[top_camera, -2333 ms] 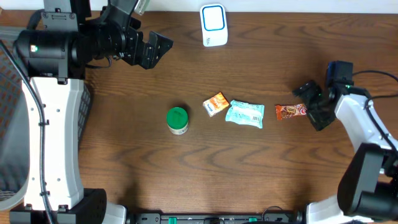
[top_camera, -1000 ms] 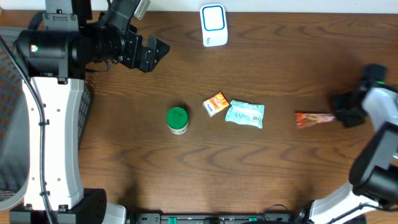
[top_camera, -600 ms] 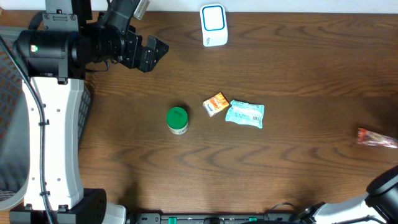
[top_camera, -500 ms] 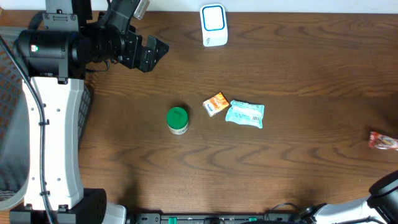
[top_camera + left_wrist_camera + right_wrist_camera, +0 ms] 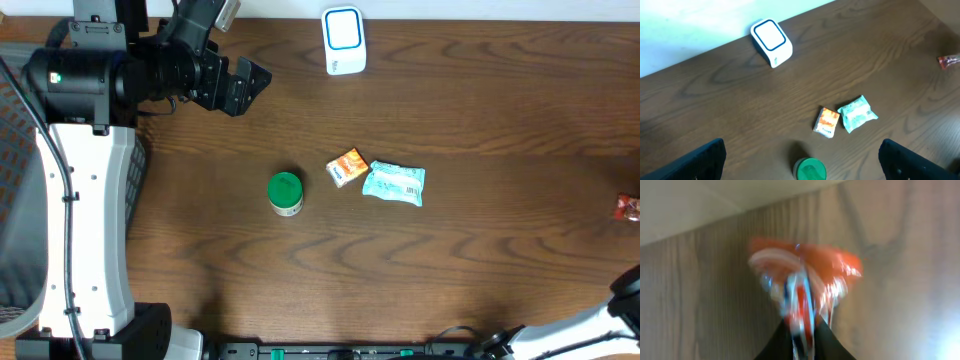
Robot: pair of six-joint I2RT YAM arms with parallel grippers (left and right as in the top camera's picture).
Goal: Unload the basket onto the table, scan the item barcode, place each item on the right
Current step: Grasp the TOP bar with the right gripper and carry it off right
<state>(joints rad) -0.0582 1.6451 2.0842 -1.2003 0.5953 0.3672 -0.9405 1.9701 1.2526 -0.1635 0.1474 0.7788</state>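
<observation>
A red snack packet (image 5: 802, 277) is blurred in the right wrist view, pinched between the dark fingers of my right gripper (image 5: 802, 332), which is shut on it. In the overhead view only the packet's end (image 5: 629, 206) shows at the far right edge, and the gripper itself is out of that frame. The white scanner with a blue outline (image 5: 343, 40) stands at the table's back edge. My left gripper (image 5: 240, 85) hangs open and empty at the back left, high above the table.
A green-lidded bottle (image 5: 285, 193), an orange packet (image 5: 347, 167) and a pale teal packet (image 5: 394, 184) lie mid-table. The left wrist view shows the scanner (image 5: 771, 42), the teal packet (image 5: 856, 113) and the red packet (image 5: 949, 60) far right.
My right gripper has carried the red packet rightward from beside the teal packet to the table's far right edge, leaving the overhead view. The left arm has not moved.
</observation>
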